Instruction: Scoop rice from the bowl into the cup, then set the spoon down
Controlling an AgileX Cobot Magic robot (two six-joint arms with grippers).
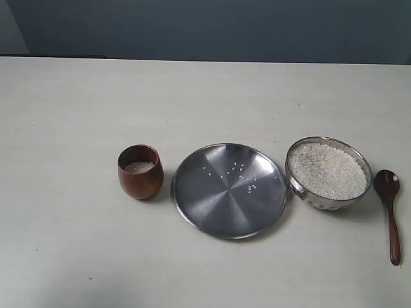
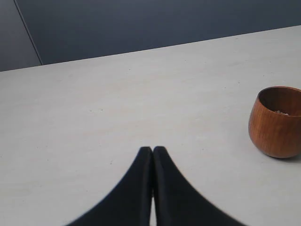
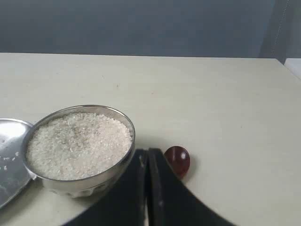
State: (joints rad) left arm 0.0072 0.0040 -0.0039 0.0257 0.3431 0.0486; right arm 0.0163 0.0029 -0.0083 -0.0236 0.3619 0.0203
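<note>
– Pale tabletop [image 1: 77,244] is seen under everything, with a dark blue-grey wall [image 1: 205,25] behind it. What is laid out on it, biggest first?

– A flat steel plate [image 1: 192,212] is set in the middle. Just to its right a steel bowl [image 1: 321,202] is placed, filled nearly to the rim with rice [image 1: 327,170]. Whether the two rims touch cannot be told.

– And the cup?

– The wooden cup [image 1: 140,183] is stood upright just left of the plate, apart from it, and a little rice is seen inside. The plate is thus found between cup and bowl.

– Where is the spoon laid?

– The wooden spoon [image 1: 391,218] is laid flat on the tabletop right of the bowl. Its round end is beside the bowl and its handle is pointed towards the near edge.

– How are the grippers set?

– The left gripper [image 2: 153,150] is pressed closed, tips together with nothing between them. Bare tabletop is seen before it and the cup nearby. The right gripper [image 3: 147,151] is likewise closed on nothing, its tips near the bowl and the spoon's round end.

– Anything smaller?

– A few loose grains [image 1: 241,174] are scattered on the plate.
</note>
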